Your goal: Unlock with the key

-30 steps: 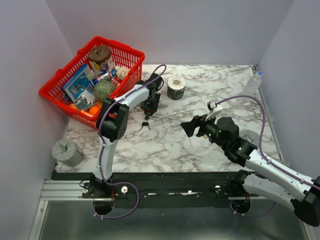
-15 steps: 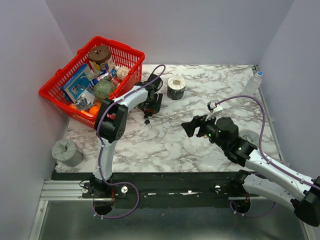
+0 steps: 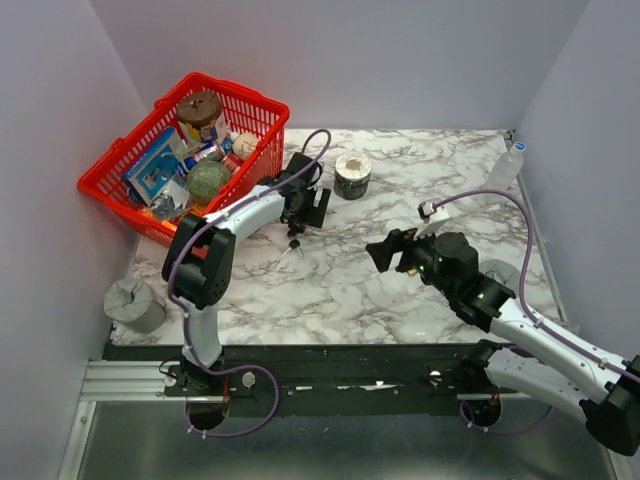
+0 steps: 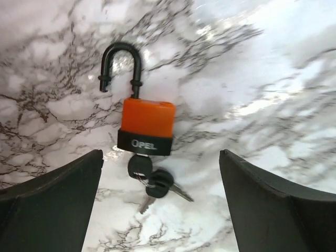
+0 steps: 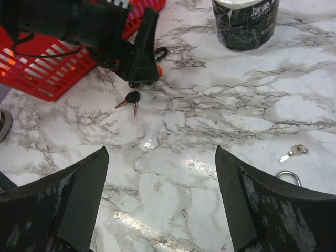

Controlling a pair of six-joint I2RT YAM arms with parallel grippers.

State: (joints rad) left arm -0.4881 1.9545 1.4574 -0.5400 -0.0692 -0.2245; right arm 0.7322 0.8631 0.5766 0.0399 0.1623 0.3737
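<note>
The key (image 4: pixel 139 166) has a black head. It sits against the black base of the orange-and-black padlock (image 4: pixel 146 126), which lies flat on the marble tabletop (image 4: pixel 262 79). Its blade is hidden, apparently inside the keyway. A second black-headed key (image 4: pixel 159 185) lies touching it, silvery blade exposed.

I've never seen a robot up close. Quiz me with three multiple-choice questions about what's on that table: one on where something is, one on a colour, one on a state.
1. Where is the black-headed key?
A. on the back wall
B. right under the padlock
C. on the floor

2. What colour is the padlock's upper body?
A. orange
B. green
C. white

3. The padlock's shackle is:
A. shut
B. open
C. missing

Answers:
1 B: the left wrist view shows the key's head against the padlock's black base.
2 A: the body is orange above a black band.
3 B: one end of the shackle hangs free, outside the body.
</note>
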